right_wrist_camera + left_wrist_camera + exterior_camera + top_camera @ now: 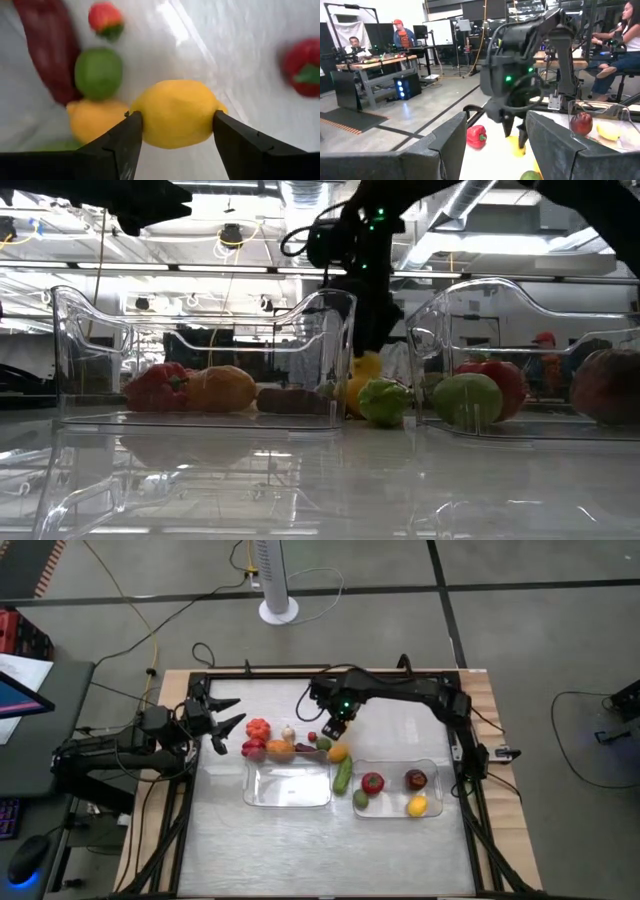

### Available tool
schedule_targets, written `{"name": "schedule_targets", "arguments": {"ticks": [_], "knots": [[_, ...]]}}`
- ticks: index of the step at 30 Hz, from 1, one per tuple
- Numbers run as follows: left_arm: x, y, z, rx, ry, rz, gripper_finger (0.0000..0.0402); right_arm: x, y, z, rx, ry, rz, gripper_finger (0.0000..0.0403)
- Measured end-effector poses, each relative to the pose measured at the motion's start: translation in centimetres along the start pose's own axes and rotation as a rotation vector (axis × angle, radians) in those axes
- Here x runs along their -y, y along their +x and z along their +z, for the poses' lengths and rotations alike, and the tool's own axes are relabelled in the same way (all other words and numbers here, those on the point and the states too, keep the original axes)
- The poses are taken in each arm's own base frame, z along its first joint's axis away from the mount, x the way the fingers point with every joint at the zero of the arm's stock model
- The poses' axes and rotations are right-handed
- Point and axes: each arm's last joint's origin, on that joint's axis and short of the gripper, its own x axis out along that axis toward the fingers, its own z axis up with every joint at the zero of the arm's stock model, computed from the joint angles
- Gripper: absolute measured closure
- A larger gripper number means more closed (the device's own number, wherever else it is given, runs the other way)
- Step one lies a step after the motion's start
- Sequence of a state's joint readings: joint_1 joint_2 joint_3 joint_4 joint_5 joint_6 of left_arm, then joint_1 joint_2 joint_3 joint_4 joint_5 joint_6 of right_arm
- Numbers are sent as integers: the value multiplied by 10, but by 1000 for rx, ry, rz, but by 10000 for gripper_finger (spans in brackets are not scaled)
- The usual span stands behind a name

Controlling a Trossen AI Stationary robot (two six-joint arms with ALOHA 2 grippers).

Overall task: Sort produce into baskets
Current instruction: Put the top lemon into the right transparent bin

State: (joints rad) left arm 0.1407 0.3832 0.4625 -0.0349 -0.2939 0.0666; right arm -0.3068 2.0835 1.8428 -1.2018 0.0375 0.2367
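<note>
Overhead, table-level, 2 wrist cameras

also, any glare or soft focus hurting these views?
Low view: backlit, clear baskets throw reflections and the right gripper is a silhouette. Right wrist view: lemon between the fingers is fairly sharp, produce behind blurs, with a glare streak on the table. High view: even light.

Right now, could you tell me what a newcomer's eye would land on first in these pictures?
The right gripper, reaching down behind the two trays, has its jaws against both sides of a yellow lemon. Beside it a row of bright produce lines the far edge of the empty left tray, while the right tray already holds four pieces. The left gripper waits at the table's left.
</note>
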Motion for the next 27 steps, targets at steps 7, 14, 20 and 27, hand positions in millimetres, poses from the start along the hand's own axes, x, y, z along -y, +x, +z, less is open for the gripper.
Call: {"name": "schedule_targets", "arguments": {"ticks": [7,14,20,27], "knots": [[0,0,-1,-6,2,0,209,-12,-61,-42,-50,5,-11,150],[0,0,-1,-6,2,-1,209,-43,-116,-95,-70,-2,60,150],[0,0,-1,-6,0,0,209,-73,-126,-128,-83,-8,68,150],[0,0,-1,-6,-17,0,209,-75,-116,-136,-15,-16,-96,149]]}}
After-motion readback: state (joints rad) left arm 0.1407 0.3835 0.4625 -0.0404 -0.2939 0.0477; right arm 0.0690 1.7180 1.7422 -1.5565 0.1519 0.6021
